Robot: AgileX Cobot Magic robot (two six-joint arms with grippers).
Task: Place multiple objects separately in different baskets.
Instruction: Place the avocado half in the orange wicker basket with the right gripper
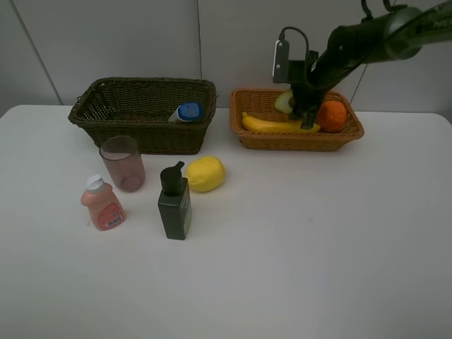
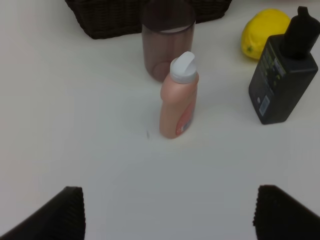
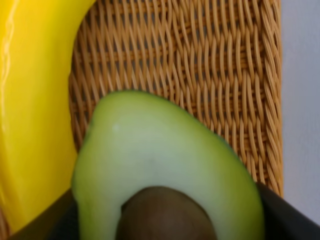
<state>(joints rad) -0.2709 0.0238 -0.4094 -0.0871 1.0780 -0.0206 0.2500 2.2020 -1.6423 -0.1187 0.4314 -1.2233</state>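
Note:
My right gripper reaches down into the light orange-brown basket and is shut on the halved avocado, whose cut face and pit fill the right wrist view. A banana and an orange lie in the same basket. The dark basket holds the white blue-capped bottle. On the table stand the pinkish cup, small pink bottle, dark green pump bottle and lemon. My left gripper is open, short of the pink bottle.
Both baskets stand side by side at the back of the white table, close to the wall. The cup, pump bottle and lemon stand behind and to the right of the pink bottle. The left arm does not show in the high view.

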